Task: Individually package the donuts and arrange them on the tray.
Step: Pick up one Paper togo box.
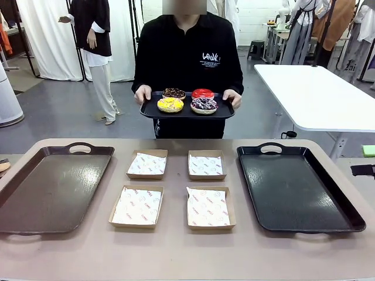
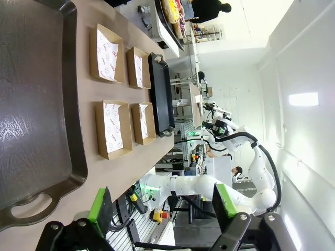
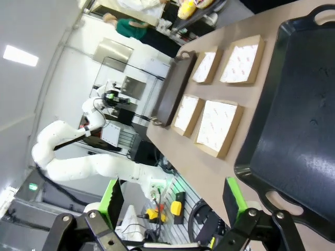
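At the far side a person holds a small black tray with both hands. On it lie the donuts: yellow with sprinkles, red, chocolate with purple-white sprinkles and dark chocolate. The yellow donut also peeks in at the top of the right wrist view. My left gripper hangs open and holds nothing, off the near table edge beside the brown tray. My right gripper is open with nothing in it, off the edge near the black tray.
Several paper-lined cardboard boxes sit in the table's middle. A large brown tray lies left, a large black tray right. A white table stands behind on the right.
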Available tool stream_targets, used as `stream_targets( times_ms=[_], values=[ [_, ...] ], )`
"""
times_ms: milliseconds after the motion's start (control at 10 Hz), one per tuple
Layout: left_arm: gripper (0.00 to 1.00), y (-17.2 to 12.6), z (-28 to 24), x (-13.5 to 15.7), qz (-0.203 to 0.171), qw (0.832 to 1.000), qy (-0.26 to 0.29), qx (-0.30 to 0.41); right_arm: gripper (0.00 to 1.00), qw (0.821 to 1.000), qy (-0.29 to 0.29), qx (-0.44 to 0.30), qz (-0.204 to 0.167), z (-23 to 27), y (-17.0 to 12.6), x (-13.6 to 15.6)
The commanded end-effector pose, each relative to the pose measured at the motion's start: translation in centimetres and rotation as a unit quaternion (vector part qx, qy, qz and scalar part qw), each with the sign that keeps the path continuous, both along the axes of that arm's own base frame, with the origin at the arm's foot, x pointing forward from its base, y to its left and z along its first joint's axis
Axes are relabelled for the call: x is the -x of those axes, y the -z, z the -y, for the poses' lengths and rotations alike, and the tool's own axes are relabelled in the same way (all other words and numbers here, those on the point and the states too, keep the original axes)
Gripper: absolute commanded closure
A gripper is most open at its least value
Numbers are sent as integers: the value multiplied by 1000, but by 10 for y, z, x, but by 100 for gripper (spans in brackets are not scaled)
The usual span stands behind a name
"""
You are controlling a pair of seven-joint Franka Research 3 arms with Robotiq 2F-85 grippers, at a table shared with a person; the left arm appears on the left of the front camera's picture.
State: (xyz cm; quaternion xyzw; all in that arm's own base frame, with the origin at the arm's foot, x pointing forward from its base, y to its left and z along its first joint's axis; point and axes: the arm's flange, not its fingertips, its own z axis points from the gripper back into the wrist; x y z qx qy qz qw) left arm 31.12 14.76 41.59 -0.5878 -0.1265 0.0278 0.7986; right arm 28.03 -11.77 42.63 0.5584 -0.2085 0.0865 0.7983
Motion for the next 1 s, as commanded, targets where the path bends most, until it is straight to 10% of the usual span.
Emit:
stream_targets(
  times_ms=[0, 400, 900],
  values=[
    [0, 0, -1, 2, 2, 1000, -2, 7, 0, 997, 4, 64, -43, -42, -47, -22],
    [0, 0, -1, 2, 2, 1000, -2, 7, 0, 966, -32, 222, -126, -153, -92, -68],
    [0, 0, -1, 2, 2, 1000, -2, 7, 0, 888, -23, 424, -178, -268, -33, -85]
  ],
)
